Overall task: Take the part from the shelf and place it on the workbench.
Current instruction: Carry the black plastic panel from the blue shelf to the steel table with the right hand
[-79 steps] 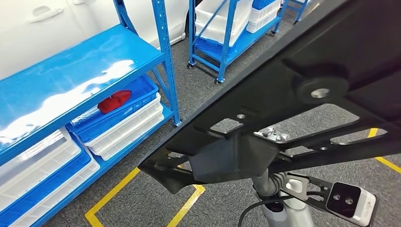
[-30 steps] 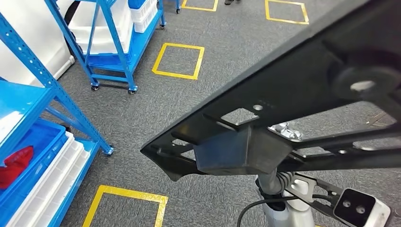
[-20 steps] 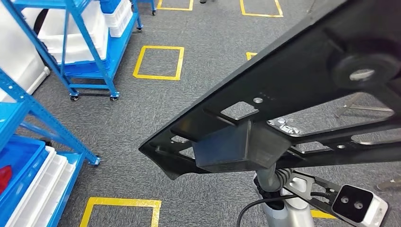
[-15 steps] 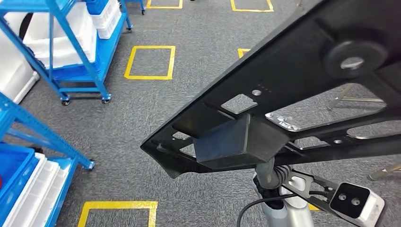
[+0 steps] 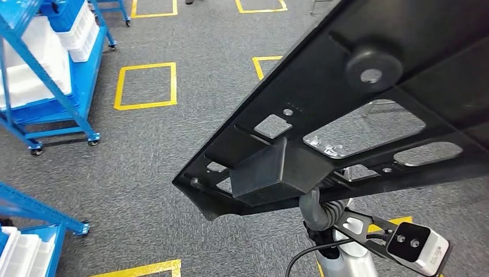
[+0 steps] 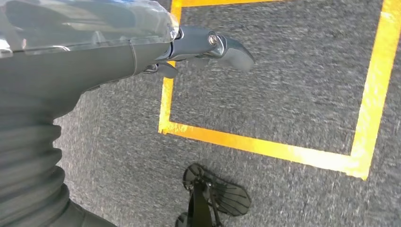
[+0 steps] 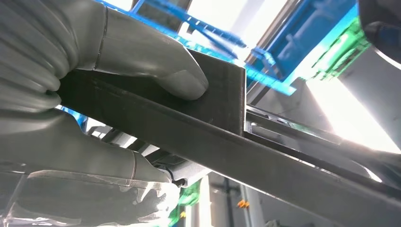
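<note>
The part [image 5: 357, 115] is a large flat black frame with cut-outs, a round boss and a boxy block [image 5: 262, 173] on its near edge. It spans the right half of the head view, held up over the floor. In the right wrist view my right hand [image 7: 94, 94] grips the part [image 7: 283, 161], with the thumb [image 7: 156, 66] pressed on the block and the fingers under the frame's edge. In the head view the part hides that hand, and the right forearm [image 5: 340, 254] rises beneath it. My left hand [image 6: 94, 52] hangs over the carpet, holding nothing, its fingers [image 6: 222, 45] stretched out.
A blue wheeled shelf cart [image 5: 63, 109] with white bins stands at the upper left. The foot of a blue shelf [image 5: 40, 213] is at the lower left. Yellow tape squares [image 5: 145, 85] mark the grey carpet ahead.
The whole view has swung away from the shelves, so the camera has turned. The shelf with the red item has slid out on the left. The part stays in my right hand.
</note>
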Robot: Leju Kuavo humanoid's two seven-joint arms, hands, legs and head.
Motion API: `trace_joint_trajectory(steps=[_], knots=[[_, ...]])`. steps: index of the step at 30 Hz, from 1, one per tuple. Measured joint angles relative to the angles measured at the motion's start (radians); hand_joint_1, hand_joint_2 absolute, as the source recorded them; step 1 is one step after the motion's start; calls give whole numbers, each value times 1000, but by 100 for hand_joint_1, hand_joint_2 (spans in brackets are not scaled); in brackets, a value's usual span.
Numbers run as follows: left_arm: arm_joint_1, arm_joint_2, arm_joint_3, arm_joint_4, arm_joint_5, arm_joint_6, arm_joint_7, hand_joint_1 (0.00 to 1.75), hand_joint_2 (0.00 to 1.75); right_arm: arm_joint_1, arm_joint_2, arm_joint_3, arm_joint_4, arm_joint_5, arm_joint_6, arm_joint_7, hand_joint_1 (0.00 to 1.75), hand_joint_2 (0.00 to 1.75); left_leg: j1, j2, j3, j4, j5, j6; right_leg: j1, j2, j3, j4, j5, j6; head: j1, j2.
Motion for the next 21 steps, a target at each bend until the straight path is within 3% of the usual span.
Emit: trace_joint_trajectory(steps=[2,4,5,6,7,9,11,13,14,16,17,19,20,21], knots=[[2,-1,0,0,-1,3,1,0,175,5,0,0,1,4,-8,-1,175,175,-4,26,2,-3,-1,9,1,-61,-55,111,-56,7,0,0],[5,-1,0,0,-6,4,3,0,175,14,0,0,1,4,-12,-1,175,175,-8,53,2,-2,-4,12,-2,-83,-117,229,-98,10,0,0],[6,-1,0,0,-9,4,4,0,175,18,0,0,1,4,-12,-1,175,175,-10,66,3,-2,-6,13,-3,-86,-127,244,-94,9,0,0],[5,-1,0,0,-11,4,4,0,175,21,0,0,0,4,-11,-1,175,175,-11,78,5,-2,-8,13,-2,-90,-114,218,-71,6,0,0],[4,-1,0,0,-13,4,4,0,175,23,0,0,-1,4,-9,-1,175,175,-12,89,8,-2,-10,12,0,-99,-81,155,-37,2,0,0],[2,-2,0,0,-14,4,4,0,175,23,0,0,-6,5,-8,-2,175,175,-14,107,17,-3,-16,7,12,-144,-7,14,12,-14,0,0],[2,-4,-1,0,-14,4,5,0,175,23,0,0,-9,5,-8,-2,175,175,-14,124,22,-5,-20,-2,26,-168,20,-41,20,-28,0,0],[1,-5,-1,0,-14,4,5,0,175,24,0,0,-12,5,-8,-3,175,175,-13,143,30,-12,-23,-13,25,-145,22,-51,25,-37,0,0],[-1,-5,-1,0,-14,4,5,0,175,25,0,0,-15,5,-8,-3,175,175,-12,139,34,-10,-29,-17,22,-133,29,-63,30,-41,0,0],[-2,-6,-2,0,-14,3,5,0,175,24,3,0,-20,5,-8,-4,175,175,-10,95,19,50,-69,-22,13,-111,45,-85,41,-49,0,0],[-1,-6,-2,0,-14,3,5,0,175,24,4,0,-21,5,-6,-5,175,175,-9,66,-7,113,-101,-24,12,-100,49,-89,43,-51,0,0],[5,-5,-2,0,-13,2,2,0,175,26,5,0,-21,4,0,-4,175,175,-8,40,-69,238,-149,-28,12,-71,49,-88,42,-54,0,0],[6,-4,-2,0,-12,2,-1,0,175,28,5,0,-21,4,3,-3,175,175,-7,38,-86,262,-147,-30,12,-55,49,-85,41,-53,0,0],[7,-4,-2,0,-12,0,-4,0,175,28,5,0,-21,4,5,-3,175,175,-7,36,-86,247,-125,-31,11,-41,50,-81,39,-51,0,0]])
